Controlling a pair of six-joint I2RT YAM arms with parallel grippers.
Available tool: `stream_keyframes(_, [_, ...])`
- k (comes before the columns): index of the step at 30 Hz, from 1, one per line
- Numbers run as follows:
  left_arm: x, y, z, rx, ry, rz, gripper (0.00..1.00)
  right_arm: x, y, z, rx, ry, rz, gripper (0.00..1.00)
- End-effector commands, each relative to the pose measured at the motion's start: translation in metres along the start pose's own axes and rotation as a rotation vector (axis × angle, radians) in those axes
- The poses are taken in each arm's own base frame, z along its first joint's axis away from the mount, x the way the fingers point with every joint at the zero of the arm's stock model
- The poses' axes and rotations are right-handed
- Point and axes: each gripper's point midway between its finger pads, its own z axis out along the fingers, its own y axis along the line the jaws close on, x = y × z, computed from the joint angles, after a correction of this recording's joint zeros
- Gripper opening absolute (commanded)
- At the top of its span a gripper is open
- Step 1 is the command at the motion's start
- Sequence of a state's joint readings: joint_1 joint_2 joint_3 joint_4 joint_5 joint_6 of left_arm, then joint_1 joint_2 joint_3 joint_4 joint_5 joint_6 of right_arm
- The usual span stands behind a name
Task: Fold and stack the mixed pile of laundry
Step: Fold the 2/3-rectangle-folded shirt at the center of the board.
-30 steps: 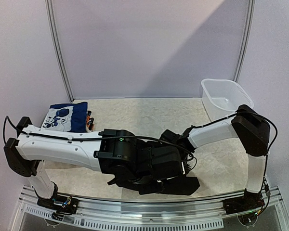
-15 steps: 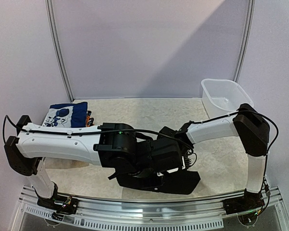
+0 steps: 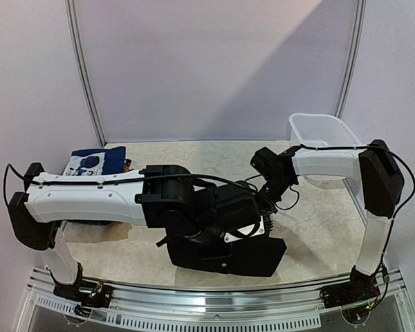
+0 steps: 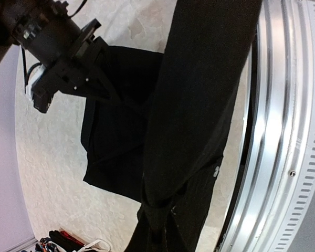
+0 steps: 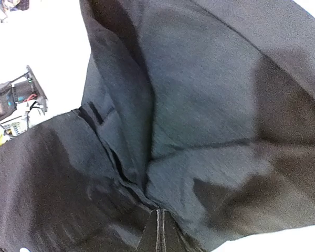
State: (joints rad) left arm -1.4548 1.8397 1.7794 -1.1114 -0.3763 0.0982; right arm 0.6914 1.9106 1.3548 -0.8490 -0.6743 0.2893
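Item: large black cloth garment [image 3: 228,254], partly folded at the bench front edge. Left gripper [image 4: 158,223] and right gripper [image 5: 157,233] are both pressed together, pinching its cloth. Blue cartoon-print garment [image 3: 93,163] lies folded, far left. Judged: black fold unfinished, stacking outstanding.

Lilac walls [image 3: 214,69] (marbled tabletop [image 3: 194,159]).

Nothing legible in any view: no words, brands, numbers or signs. White cartoon print on the folded blue garment [image 3: 90,164], left of the top view, too small to show any letters.
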Motion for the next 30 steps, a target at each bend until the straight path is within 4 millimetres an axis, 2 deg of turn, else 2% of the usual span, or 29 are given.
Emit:
stream_keyframes(1, [-0.009, 0.029, -0.019, -0.025, -0.070, -0.033, 0.00, 0.030, -0.022, 0.002, 0.077, 0.039, 0.020, 0.00])
stream_keyframes(6, [-0.009, 0.044, -0.016, -0.037, -0.066, -0.039, 0.00, 0.045, -0.061, 0.000, 0.172, -0.007, 0.159, 0.00])
stream_keyframes(9, [-0.008, 0.054, -0.012, -0.043, -0.063, -0.046, 0.00, 0.048, -0.074, -0.010, 0.180, -0.041, 0.234, 0.00])
stream_keyframes(15, [-0.008, 0.071, 0.004, -0.041, -0.058, -0.051, 0.00, 0.056, -0.072, -0.025, 0.203, -0.029, 0.227, 0.00])
stream_keyframes(18, [-0.009, 0.077, 0.014, -0.034, -0.061, -0.052, 0.00, 0.066, -0.057, -0.028, 0.138, -0.009, 0.212, 0.00])
stream_keyframes(20, [-0.010, 0.083, 0.021, -0.031, -0.066, -0.053, 0.00, 0.078, -0.047, -0.028, 0.075, 0.023, 0.205, 0.00])
stream_keyframes(30, [-0.015, 0.098, 0.056, 0.020, -0.093, -0.047, 0.00, 0.133, -0.037, -0.033, 0.008, 0.109, 0.204, 0.00])
